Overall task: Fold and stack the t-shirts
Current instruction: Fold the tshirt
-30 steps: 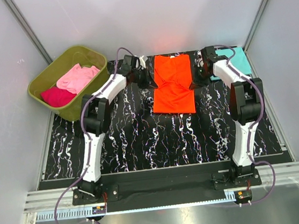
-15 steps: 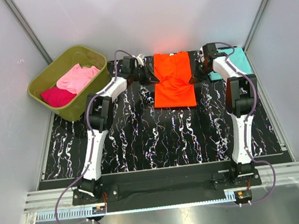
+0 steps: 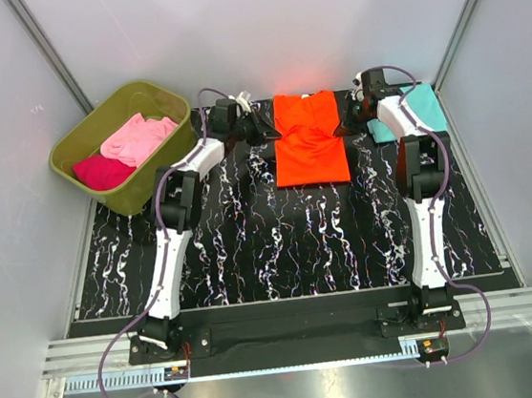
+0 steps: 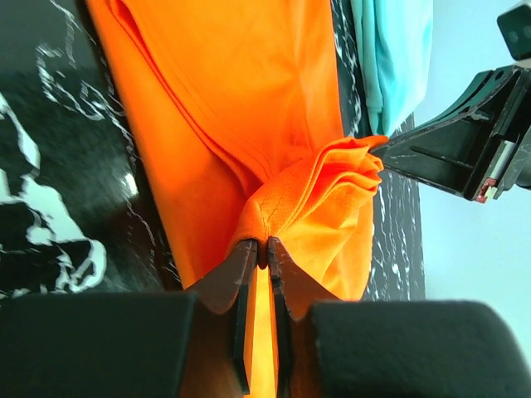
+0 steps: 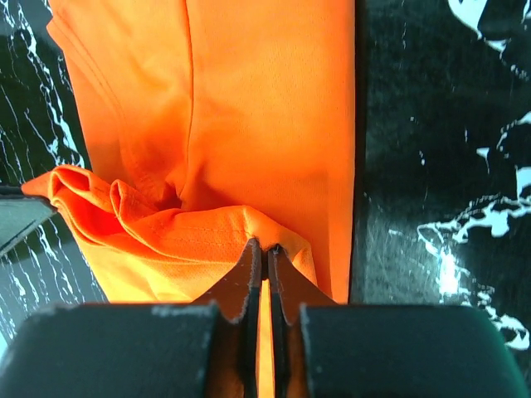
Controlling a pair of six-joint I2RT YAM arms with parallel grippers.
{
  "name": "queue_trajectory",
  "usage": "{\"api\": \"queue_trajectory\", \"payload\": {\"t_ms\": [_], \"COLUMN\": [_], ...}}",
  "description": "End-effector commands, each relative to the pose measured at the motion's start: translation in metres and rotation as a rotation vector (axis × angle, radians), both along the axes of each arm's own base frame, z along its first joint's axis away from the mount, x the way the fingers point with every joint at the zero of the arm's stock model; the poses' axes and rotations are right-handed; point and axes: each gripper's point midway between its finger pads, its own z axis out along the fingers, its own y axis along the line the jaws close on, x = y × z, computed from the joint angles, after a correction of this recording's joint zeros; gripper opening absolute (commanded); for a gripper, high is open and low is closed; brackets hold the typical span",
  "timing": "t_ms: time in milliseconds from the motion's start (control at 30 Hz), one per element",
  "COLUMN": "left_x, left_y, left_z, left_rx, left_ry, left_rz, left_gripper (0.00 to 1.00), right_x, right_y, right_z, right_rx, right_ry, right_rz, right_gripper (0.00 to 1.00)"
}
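Top view: orange t-shirt (image 3: 310,146) lies at the upper centre of the surface (image 3: 281,245), one arm at each side.
Left wrist view: left gripper (image 4: 267,249) closed, pinching a bunched orange fold; better to lay it flat before release.
Right wrist view: right gripper (image 5: 265,253) closed on the orange edge; keep it level with the other.

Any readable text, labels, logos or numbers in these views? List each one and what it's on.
No text can be read in any view.
Plain, no print or label showing: orange t-shirt, teal t-shirt, pink t-shirt, magenta t-shirt, olive tub.
Too small to read: small boards at the arm bases.
Blurred, unreadable: white and red patch at the right edge of the left wrist view.
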Motion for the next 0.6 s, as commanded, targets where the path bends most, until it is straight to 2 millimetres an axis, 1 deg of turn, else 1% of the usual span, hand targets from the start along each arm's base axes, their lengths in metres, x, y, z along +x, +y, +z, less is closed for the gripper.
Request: {"api": "queue_trajectory", "payload": {"t_ms": [0,33,100,133,167,200,233,267,300,333,367,400,433,467,500,533,567], "left_x": [0.026,0.027,0.029,0.029,0.029,0.026,0.025,0.023,0.024,0.022,0.016,0.015,0.012,0.002,-0.005,-0.011,-0.022], "left_y": [0.005,0.004,0.003,0.002,0.001,0.0,0.0,0.003,0.006,0.009,0.014,0.02,0.025,0.03,0.032,0.033,0.035], "left_z": [0.013,0.013,0.014,0.018,0.019,0.029,0.034,0.031,0.043,0.044,0.035,0.051,0.053,0.042,0.061,0.063,0.051], "left_rx": [-0.016,-0.017,-0.03,-0.044,-0.063,-0.079,-0.083,-0.065,-0.051,-0.029,0.012,0.026,0.045,0.065,0.062,0.071,0.088], "left_ry": [-0.095,-0.098,-0.11,-0.119,-0.143,-0.16,-0.172,-0.173,-0.195,-0.198,-0.183,-0.207,-0.217,-0.186,-0.214,-0.219,-0.196], "left_rz": [0.04,0.039,0.029,0.023,0.013,-0.003,-0.005,-0.008,-0.001,0.002,-0.006,0.007,0.006,0.002,-0.01,-0.02,-0.037], "left_gripper": [0.13,0.17,0.29,0.38,0.39,0.39,0.41,0.44,0.46,0.47,0.47,0.49,0.5,0.52,0.55,0.56,0.56], "right_x": [0.017,0.019,0.021,0.023,0.024,0.025,0.027,0.026,0.026,0.023,0.02,0.016,0.007,0.001,-0.004,-0.015,-0.022], "right_y": [-0.002,-0.002,-0.006,-0.008,-0.009,-0.011,-0.012,-0.015,-0.016,-0.017,-0.016,-0.016,-0.015,-0.015,-0.015,-0.014,-0.012], "right_z": [0.013,0.015,0.013,0.014,0.016,0.017,0.024,0.026,0.037,0.04,0.043,0.057,0.051,0.053,0.066,0.055,0.055], "right_rx": [0.017,0.016,0.012,0.01,0.003,0.002,0.004,0.004,0.008,0.012,0.01,0.015,0.016,0.019,0.022,0.023,0.031], "right_ry": [-0.066,-0.072,-0.072,-0.076,-0.079,-0.083,-0.095,-0.092,-0.104,-0.102,-0.097,-0.115,-0.09,-0.084,-0.099,-0.062,-0.054], "right_rz": [0.008,0.007,0.002,-0.001,-0.007,-0.011,-0.015,-0.022,-0.024,-0.024,-0.025,-0.024,-0.021,-0.017,-0.012,-0.007,0.004], "right_gripper": [0.07,0.09,0.11,0.12,0.19,0.25,0.29,0.33,0.42,0.44,0.47,0.5,0.52,0.54,0.55,0.56,0.57]}}
